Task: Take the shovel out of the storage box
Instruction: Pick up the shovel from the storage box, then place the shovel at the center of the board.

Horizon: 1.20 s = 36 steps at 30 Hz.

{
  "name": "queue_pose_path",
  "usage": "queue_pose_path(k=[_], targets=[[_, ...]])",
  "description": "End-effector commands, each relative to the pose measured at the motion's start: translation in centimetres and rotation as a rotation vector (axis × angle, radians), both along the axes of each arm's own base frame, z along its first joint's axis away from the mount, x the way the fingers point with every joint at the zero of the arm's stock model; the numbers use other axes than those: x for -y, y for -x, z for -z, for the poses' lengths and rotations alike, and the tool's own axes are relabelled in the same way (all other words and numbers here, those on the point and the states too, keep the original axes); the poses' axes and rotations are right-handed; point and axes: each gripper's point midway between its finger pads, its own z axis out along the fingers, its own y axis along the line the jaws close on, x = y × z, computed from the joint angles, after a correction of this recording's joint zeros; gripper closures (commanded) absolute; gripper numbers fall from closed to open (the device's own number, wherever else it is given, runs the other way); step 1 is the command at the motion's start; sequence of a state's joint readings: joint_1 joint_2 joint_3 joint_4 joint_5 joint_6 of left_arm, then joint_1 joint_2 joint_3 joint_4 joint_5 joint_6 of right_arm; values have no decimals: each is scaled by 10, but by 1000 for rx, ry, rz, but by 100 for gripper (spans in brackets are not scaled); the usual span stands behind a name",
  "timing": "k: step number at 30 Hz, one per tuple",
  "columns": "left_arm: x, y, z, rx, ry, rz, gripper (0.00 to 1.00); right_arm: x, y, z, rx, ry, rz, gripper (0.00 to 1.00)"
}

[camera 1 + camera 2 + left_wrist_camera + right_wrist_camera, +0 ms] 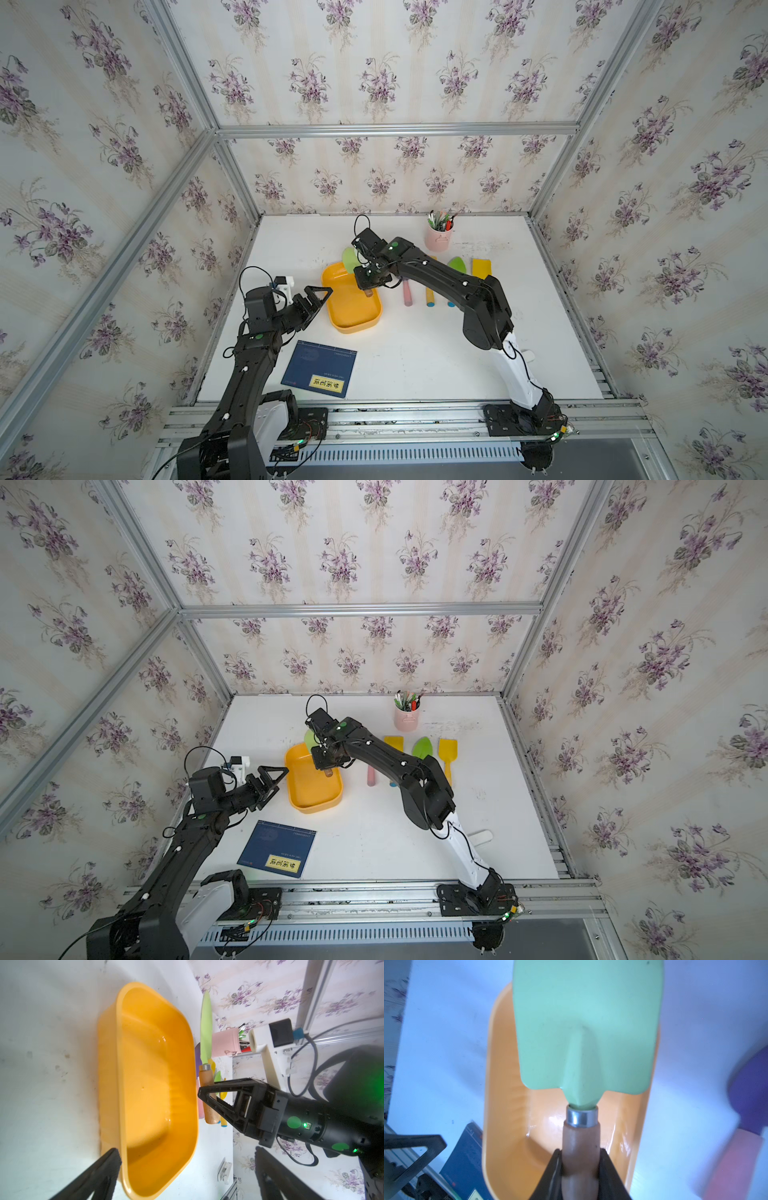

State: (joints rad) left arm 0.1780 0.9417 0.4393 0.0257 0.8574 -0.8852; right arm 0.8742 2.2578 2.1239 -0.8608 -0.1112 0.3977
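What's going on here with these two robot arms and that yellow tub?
The right arm's claw is shut on the wooden handle of a green-bladed shovel, holding it over the shallow yellow-orange plastic storage box, apparently clear of its floor. The left arm's claw hangs open beside the box, gripping nothing. More colourful toy shovels lie in a row on the white table.

storage box (108,1088): glossy plastic | shovel (587,1032): wooden handle, metal collar
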Motion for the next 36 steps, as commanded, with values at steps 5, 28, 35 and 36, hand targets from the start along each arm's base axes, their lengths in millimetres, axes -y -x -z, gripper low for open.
queue_pose_path(k=[5, 28, 35, 36], targets=[[39, -23, -67, 144, 26, 42, 1, 55, -9, -25, 22, 11, 37, 92], [335, -89, -85, 245, 45, 445, 1, 378, -22, 6, 32, 279, 532, 94], [379, -86, -51, 213, 27, 496, 1, 437, -26, 20, 5, 278, 661, 94], [385, -86, -48, 217, 22, 500, 1, 444, -27, 24, -10, 285, 671, 94]])
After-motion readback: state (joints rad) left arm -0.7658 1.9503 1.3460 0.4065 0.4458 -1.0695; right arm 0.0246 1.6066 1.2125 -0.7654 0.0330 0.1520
